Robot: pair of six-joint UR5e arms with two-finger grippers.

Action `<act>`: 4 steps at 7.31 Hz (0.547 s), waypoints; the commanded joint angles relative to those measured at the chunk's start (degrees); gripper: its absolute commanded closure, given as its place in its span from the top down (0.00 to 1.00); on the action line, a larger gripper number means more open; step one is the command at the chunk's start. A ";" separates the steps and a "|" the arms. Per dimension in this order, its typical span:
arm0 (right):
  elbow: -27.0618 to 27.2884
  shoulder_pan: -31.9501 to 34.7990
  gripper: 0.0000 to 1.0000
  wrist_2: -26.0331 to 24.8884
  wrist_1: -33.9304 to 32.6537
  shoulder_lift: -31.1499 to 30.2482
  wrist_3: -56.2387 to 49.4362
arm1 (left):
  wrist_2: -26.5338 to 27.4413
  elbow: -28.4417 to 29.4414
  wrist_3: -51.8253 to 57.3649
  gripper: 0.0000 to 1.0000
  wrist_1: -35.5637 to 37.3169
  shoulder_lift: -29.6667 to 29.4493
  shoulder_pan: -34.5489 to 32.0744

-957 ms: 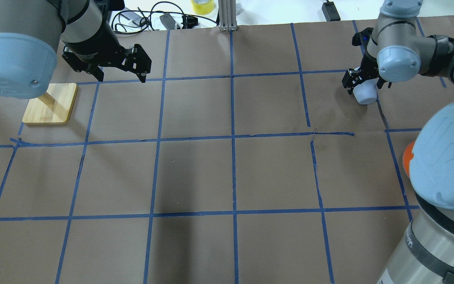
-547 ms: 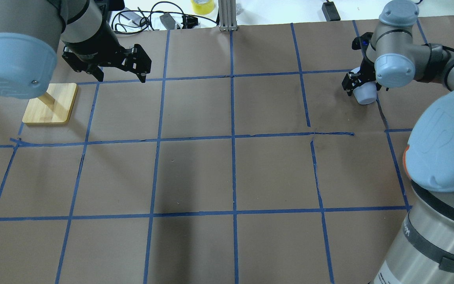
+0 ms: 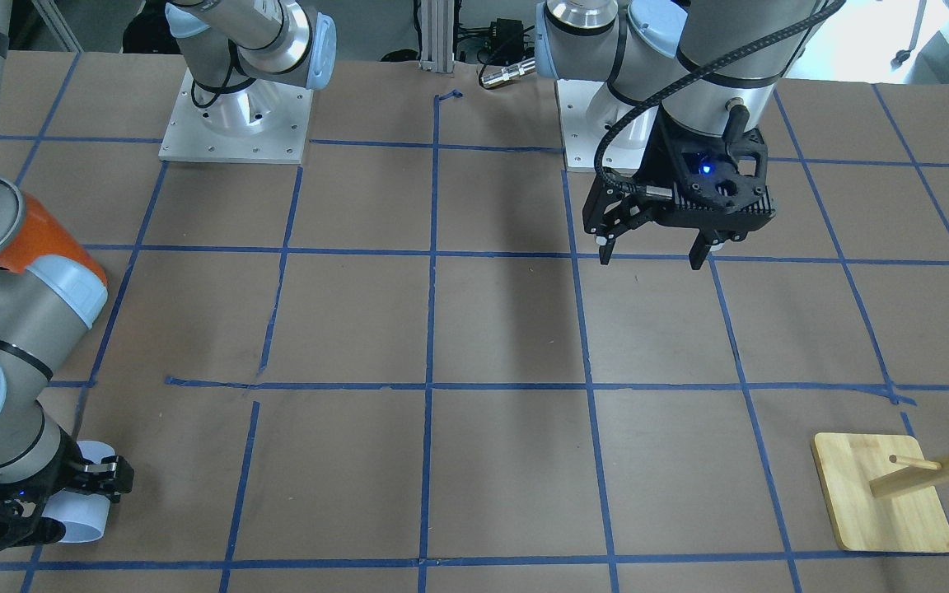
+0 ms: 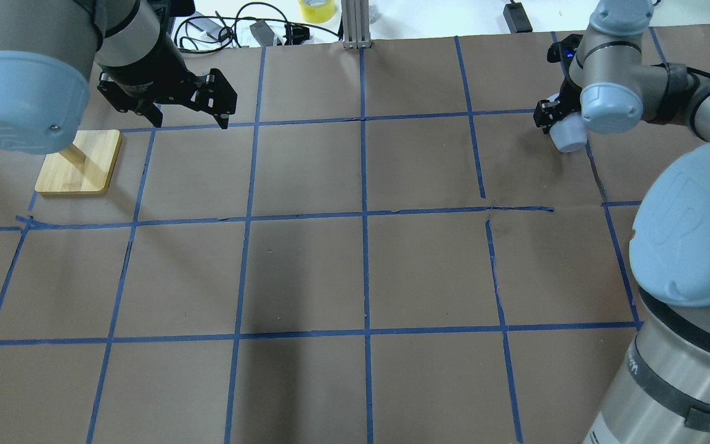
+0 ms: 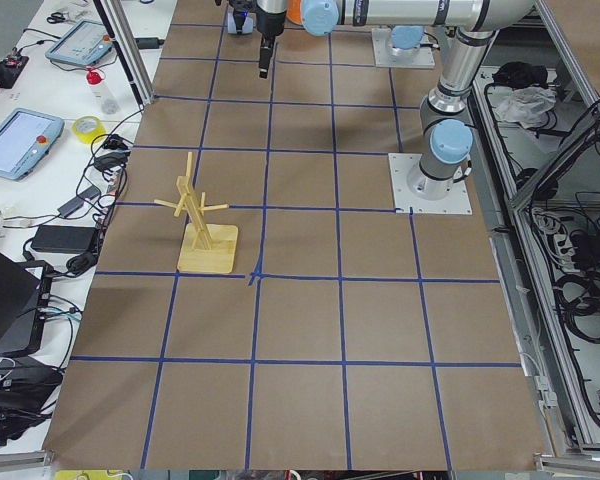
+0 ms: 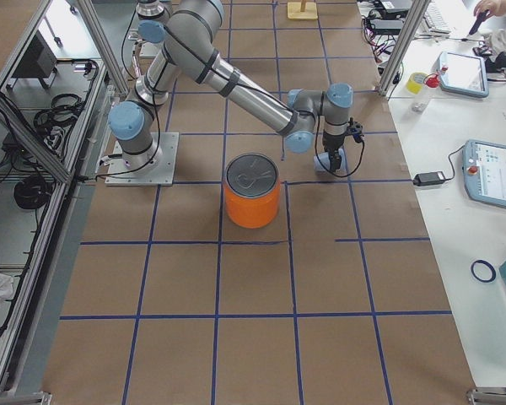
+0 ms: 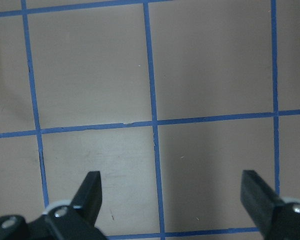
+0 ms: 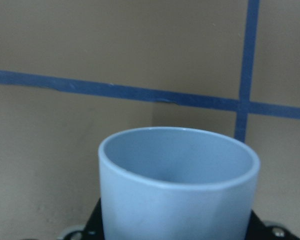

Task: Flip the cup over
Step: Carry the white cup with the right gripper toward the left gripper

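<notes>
The pale lavender-blue cup (image 4: 567, 137) is at the table's far right, held in my right gripper (image 4: 553, 121), which is shut on it. It shows at the lower left of the front view (image 3: 83, 515), with the gripper (image 3: 38, 502) around it. In the right wrist view the cup (image 8: 177, 185) fills the lower middle, its open rim facing the camera. It looks tilted; I cannot tell whether it touches the paper. My left gripper (image 4: 191, 120) is open and empty, raised over the far left of the table (image 3: 652, 259).
A wooden stand with pegs (image 4: 81, 163) stands on a bamboo base near my left gripper (image 3: 882, 494). A large orange container with a silver top (image 6: 253, 192) stands close to my right arm. Cables and a tape roll (image 4: 316, 9) lie beyond the far edge.
My right gripper has moved a little toward the far edge with the cup, and its wrist has turned. The left arm has not moved.
</notes>
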 commanded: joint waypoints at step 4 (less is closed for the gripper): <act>-1.00 23.26 0.12 -0.54 -1.65 -3.91 -1.02 | 0.07 0.00 0.00 1.00 0.00 0.04 0.00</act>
